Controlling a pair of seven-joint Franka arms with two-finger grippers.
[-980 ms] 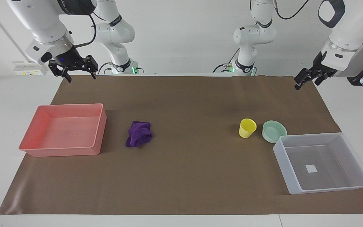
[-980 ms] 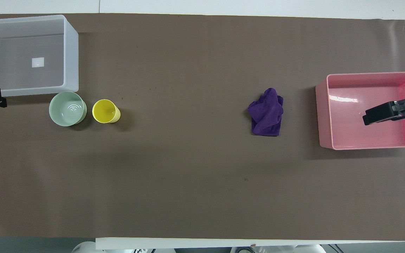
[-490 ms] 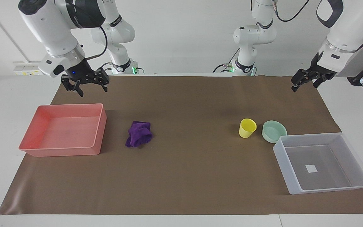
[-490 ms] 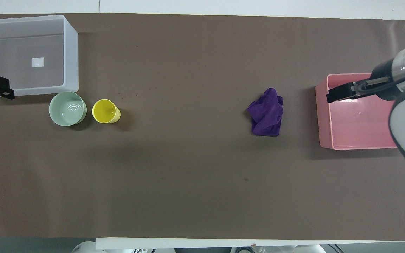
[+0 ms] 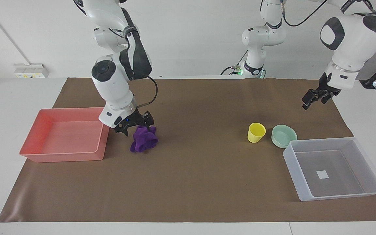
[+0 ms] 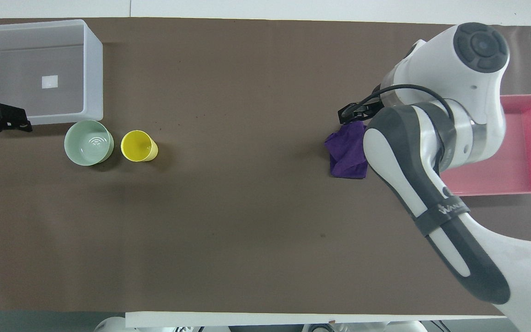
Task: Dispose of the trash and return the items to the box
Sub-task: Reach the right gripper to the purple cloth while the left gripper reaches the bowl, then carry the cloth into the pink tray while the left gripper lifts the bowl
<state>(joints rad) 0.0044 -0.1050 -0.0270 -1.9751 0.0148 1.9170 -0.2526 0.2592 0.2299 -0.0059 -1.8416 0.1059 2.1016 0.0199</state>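
Note:
The purple cloth wad (image 5: 144,140) lies on the brown mat beside the pink tray (image 5: 60,153); it also shows in the overhead view (image 6: 346,157). My right gripper (image 5: 135,128) is open and hovering well above the wad. In the overhead view that gripper's black fingers show beside the right arm. The yellow cup (image 5: 256,133) and the mint-green bowl (image 5: 284,135) stand side by side next to the translucent box (image 5: 335,195), which has only a white sticker on its floor. My left gripper (image 5: 312,101) is open and empty, raised over the mat.
The pink tray holds nothing, and the right arm covers part of it in the overhead view (image 6: 523,182). Wide bare brown mat lies between the wad and the cup (image 6: 138,146). The bowl (image 6: 88,142) nearly touches the box's wall (image 6: 92,69).
My right arm swung from above the pink tray's robot-side edge down toward the purple wad. My left gripper drifted lower and toward the bowl. Nothing on the table moved.

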